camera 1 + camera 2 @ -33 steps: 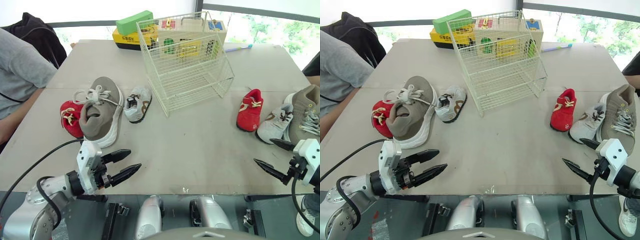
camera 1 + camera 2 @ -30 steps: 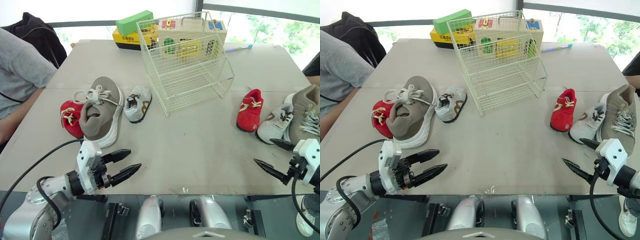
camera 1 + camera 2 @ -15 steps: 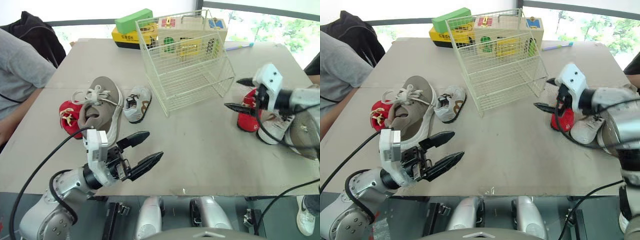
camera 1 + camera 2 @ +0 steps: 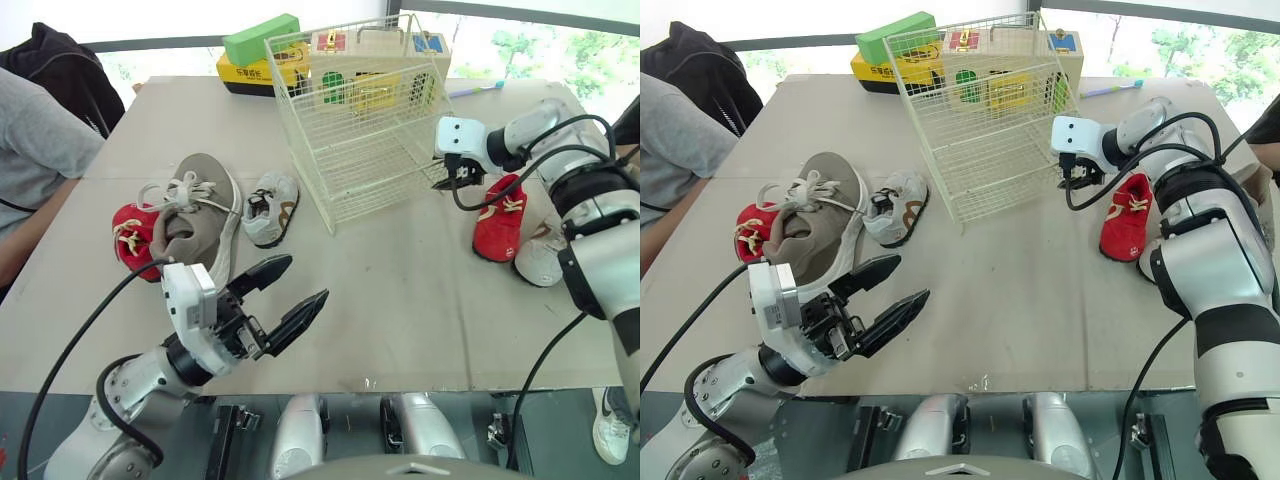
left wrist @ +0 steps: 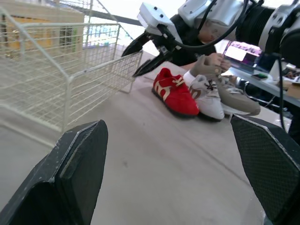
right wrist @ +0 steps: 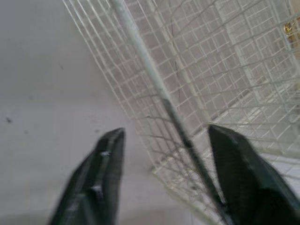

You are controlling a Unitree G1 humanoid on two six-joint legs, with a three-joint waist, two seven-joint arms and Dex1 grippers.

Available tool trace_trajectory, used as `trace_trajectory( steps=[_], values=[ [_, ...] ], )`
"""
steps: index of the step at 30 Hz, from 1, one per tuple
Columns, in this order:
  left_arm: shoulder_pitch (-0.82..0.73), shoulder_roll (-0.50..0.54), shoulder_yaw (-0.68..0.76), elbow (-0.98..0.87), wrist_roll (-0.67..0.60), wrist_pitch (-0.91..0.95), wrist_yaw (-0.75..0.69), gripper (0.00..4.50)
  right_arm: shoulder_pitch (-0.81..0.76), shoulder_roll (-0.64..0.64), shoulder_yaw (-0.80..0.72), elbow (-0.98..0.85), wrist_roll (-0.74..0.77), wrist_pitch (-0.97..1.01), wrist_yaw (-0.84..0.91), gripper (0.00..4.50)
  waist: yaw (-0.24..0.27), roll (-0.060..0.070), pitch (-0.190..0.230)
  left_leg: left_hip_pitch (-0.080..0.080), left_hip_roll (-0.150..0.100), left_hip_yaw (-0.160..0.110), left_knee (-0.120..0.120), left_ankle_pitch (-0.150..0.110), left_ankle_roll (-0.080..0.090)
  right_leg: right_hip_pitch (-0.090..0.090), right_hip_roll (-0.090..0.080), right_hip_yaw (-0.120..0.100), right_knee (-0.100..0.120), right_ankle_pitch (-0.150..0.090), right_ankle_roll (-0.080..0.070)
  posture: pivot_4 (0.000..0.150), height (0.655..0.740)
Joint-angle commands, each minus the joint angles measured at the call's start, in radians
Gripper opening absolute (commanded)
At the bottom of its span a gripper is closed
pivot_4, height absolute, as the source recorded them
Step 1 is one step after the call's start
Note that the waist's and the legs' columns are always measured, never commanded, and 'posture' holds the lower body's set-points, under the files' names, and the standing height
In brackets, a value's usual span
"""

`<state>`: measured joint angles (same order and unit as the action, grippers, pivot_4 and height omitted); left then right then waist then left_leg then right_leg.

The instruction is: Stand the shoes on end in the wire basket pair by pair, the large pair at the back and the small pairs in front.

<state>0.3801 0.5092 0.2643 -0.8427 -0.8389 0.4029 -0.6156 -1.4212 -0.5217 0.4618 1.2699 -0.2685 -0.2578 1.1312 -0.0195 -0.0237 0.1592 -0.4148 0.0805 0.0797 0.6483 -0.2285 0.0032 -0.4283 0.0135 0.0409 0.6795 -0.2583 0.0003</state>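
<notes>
Reaching across the table (image 4: 400,300), my right gripper (image 6: 166,132) sits at the wire basket's (image 4: 350,130) right front corner, fingers spread astride its wire. My left gripper (image 4: 300,283) hovers low, splayed wide. Outside the basket lie a taupe sneaker (image 4: 205,215) to its left and a red toddler shoe (image 4: 498,222) to its right.

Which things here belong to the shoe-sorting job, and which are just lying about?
Job: wire basket, left taupe shoe, right taupe shoe, left red shoe, right red shoe, left grey shoe, right grey shoe.

Lying about: green box, yellow box, toy box, black bag.
</notes>
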Motion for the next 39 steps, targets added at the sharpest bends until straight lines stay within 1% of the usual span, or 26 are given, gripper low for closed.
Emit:
trace_trajectory(
  steps=[1, 2, 3, 8, 11, 14, 15, 18, 22, 26, 33, 39],
  values=[
    [0.045, -0.014, 0.004, -0.060, 0.023, -0.046, 0.008, 4.50, -0.044, 0.007, -0.040, 0.021, -0.011, -0.054, 0.017, 0.90, 0.000, 0.000, 0.000, 0.000, 0.000, 0.000, 0.000, 0.000, 0.000, 0.000, 0.000, 0.000, 0.000, 0.000, 0.000, 0.150, 0.7400],
    [0.053, -0.016, -0.003, -0.065, 0.030, -0.050, 0.012, 4.50, -0.046, 0.007, -0.046, 0.022, -0.013, -0.061, 0.023, 0.38, 0.000, 0.000, 0.000, 0.000, 0.000, 0.001, 0.000, 0.000, 0.000, 0.000, 0.000, 0.000, 0.000, 0.000, 0.000, 0.150, 0.7400],
    [0.055, -0.020, -0.011, -0.071, 0.033, -0.051, 0.021, 4.50, -0.045, 0.011, -0.061, 0.015, -0.002, -0.062, 0.043, 0.04, 0.000, 0.000, 0.000, 0.000, 0.000, 0.001, 0.000, 0.000, 0.000, 0.000, 0.000, 0.000, 0.000, 0.000, 0.000, 0.150, 0.7400],
    [0.056, -0.024, -0.029, -0.089, 0.036, -0.047, 0.057, 4.50, -0.012, 0.015, -0.115, -0.059, 0.039, -0.018, 0.169, 0.01, 0.000, 0.002, 0.001, 0.001, 0.001, 0.002, 0.000, 0.000, 0.000, -0.001, 0.000, 0.001, 0.002, 0.000, 0.000, 0.150, 0.7400],
    [0.058, -0.014, -0.026, -0.076, 0.026, -0.042, 0.053, 4.50, 0.104, -0.018, -0.123, -0.294, 0.083, 0.113, 0.308, 0.01, 0.000, 0.002, 0.001, 0.000, 0.001, 0.002, 0.000, 0.000, 0.000, -0.001, 0.000, 0.001, 0.001, 0.000, 0.000, 0.150, 0.7400],
    [0.040, 0.006, -0.010, -0.037, 0.006, -0.039, 0.028, 4.50, 0.245, -0.083, -0.111, -0.637, 0.125, 0.353, 0.433, 0.01, 0.002, 0.003, 0.000, 0.001, 0.001, 0.000, 0.000, 0.000, 0.000, -0.001, 0.001, 0.001, 0.001, 0.000, 0.000, 0.150, 0.7400],
    [0.033, 0.013, -0.005, -0.027, 0.001, -0.038, 0.020, 4.50, 0.277, -0.102, -0.110, -0.727, 0.139, 0.411, 0.459, 0.01, 0.005, 0.003, 0.000, 0.000, 0.001, -0.001, -0.001, 0.000, 0.000, -0.001, 0.001, 0.001, 0.001, 0.000, 0.000, 0.150, 0.7400],
    [0.026, 0.025, 0.005, -0.008, -0.009, -0.039, 0.007, 4.50, 0.331, -0.140, -0.116, -0.888, 0.161, 0.518, 0.477, 0.01, 0.004, 0.003, 0.000, 0.000, 0.002, -0.003, -0.002, 0.000, 0.000, -0.001, 0.002, -0.001, 0.001, 0.000, 0.000, 0.150, 0.7400],
    [0.033, 0.032, 0.008, 0.001, -0.015, -0.038, -0.006, 4.50, 0.365, -0.179, -0.121, -1.002, 0.181, 0.614, 0.476, 0.01, 0.004, 0.003, 0.000, 0.001, 0.002, -0.002, -0.001, 0.000, 0.000, -0.001, 0.003, 0.000, 0.001, 0.000, 0.000, 0.150, 0.7400],
    [0.030, 0.036, 0.012, 0.008, -0.021, -0.035, -0.011, 4.50, 0.358, -0.195, -0.116, -1.072, 0.195, 0.726, 0.457, 0.01, 0.004, 0.003, 0.000, 0.000, 0.002, -0.001, 0.000, 0.000, 0.000, -0.001, 0.002, 0.000, 0.001, 0.000, 0.000, 0.150, 0.7400],
    [0.027, 0.043, 0.016, -0.005, -0.035, -0.020, 0.009, 4.50, 0.379, -0.239, -0.101, -1.177, 0.239, 0.810, 0.462, 0.01, 0.005, 0.003, 0.000, 0.000, 0.002, 0.000, 0.000, 0.000, 0.000, -0.001, 0.002, 0.000, 0.001, 0.000, 0.000, 0.150, 0.7400],
    [0.025, 0.051, 0.020, -0.032, -0.046, -0.009, 0.042, 4.50, 0.393, -0.297, -0.120, -1.244, 0.298, 0.862, 0.472, 0.01, 0.005, 0.003, 0.000, 0.000, 0.002, 0.000, 0.000, 0.000, 0.000, -0.002, 0.002, 0.000, 0.001, 0.000, 0.000, 0.150, 0.7400]
  ],
)
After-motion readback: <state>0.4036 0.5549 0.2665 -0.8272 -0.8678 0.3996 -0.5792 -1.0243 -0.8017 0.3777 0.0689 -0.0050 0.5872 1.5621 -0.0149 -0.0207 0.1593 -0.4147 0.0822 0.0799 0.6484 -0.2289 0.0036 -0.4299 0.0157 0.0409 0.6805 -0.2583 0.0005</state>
